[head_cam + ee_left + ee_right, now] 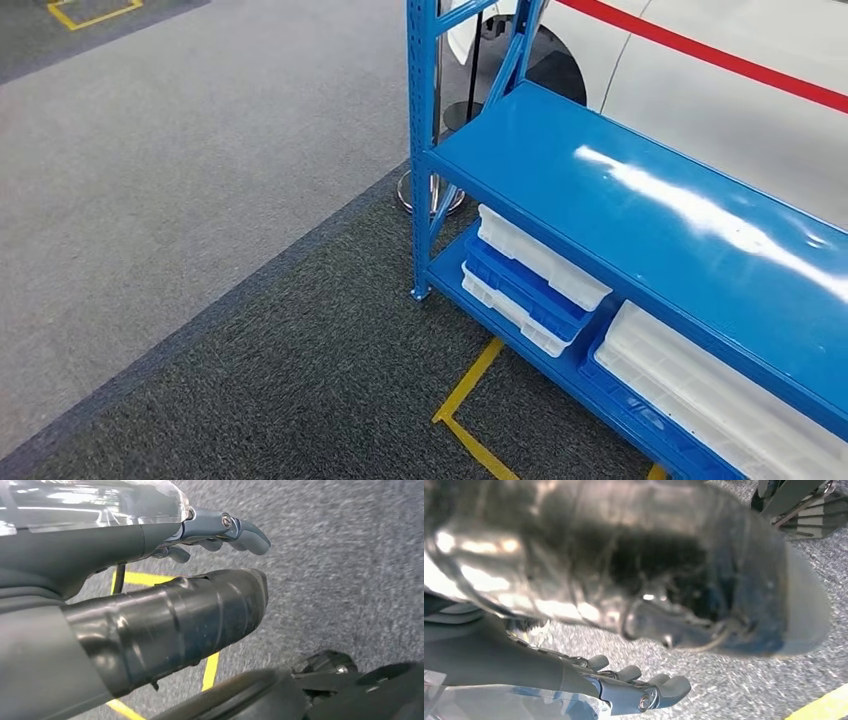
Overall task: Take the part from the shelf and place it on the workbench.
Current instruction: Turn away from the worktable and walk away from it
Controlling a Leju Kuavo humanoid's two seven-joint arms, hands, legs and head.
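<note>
1. A grey carpeted floor [200, 200] takes up most of the head view. It is paler to the left and darker nearer the robot, with yellow floor tape [470, 400] marking a corner close to the rack.
2. A blue metal shelf rack [640, 210] stands to the right. Its glossy middle shelf is bare where it can be seen and reflects the ceiling lights.
3. Behind the rack is a white car body [740, 110] with a red stripe.
4. On the rack's bottom shelf lie flat plastic trays. A white and blue stack of trays [525, 280] sits near the corner post, and a larger white tray [720, 390] is just beside it to the right.
5. The part to be fetched cannot be picked out. It may be one of these trays or something in them, but I cannot tell which.
6. The left hand [200, 535] hangs above the carpet with its fingers loosely extended, holding nothing.
7. The right hand [634, 687] also hangs over the carpet — fingers slightly bent and apart, empty.
8. Judged from this, the task is at its very beginning. Nothing is grasped, neither hand is near the rack, and the reach, the lift, the carry and the placing on the workbench are all left to do.
</note>
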